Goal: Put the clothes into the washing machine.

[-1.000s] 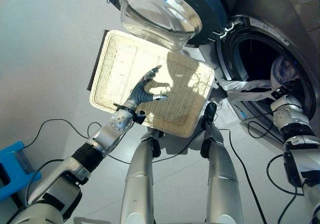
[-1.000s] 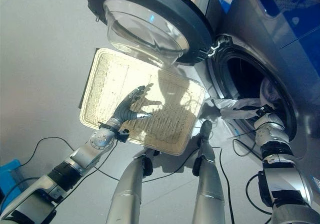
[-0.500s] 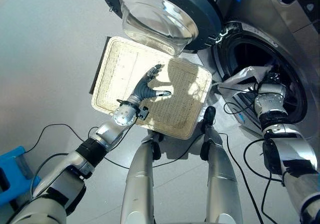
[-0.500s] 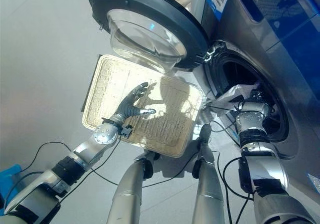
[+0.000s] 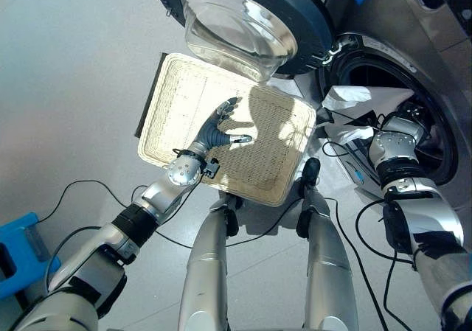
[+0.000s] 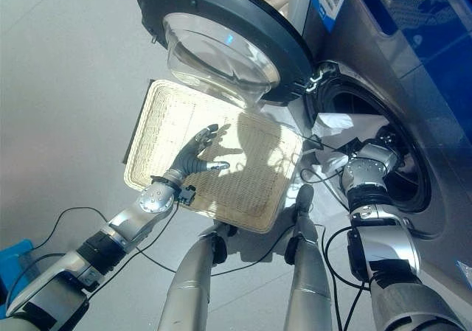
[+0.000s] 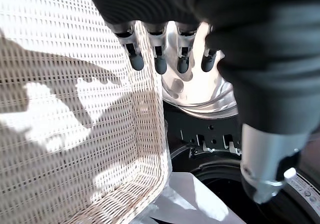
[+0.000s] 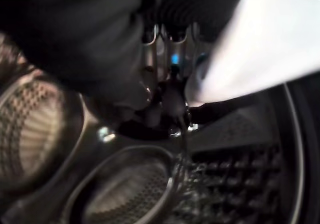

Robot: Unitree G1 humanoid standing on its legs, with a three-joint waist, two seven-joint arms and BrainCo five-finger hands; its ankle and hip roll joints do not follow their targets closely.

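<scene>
A white garment (image 5: 361, 102) hangs half out over the near-left rim of the washing machine (image 6: 383, 73) drum opening, so it is not yet fully inside. The right hand (image 5: 413, 117) is at the opening beside the cloth; whether its fingers grip the cloth I cannot tell. To the left, the wicker basket (image 5: 177, 95) looks emptied, with the left hand (image 5: 217, 128) over it, fingers relaxed, holding nothing, so this looks like the last piece.

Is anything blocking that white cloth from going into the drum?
Nothing visible does. The door is swung wide open, clear of the drum opening. The white cloth already drapes over the opening's lower rim beside the right robot hand, half in, half hanging out.
</scene>
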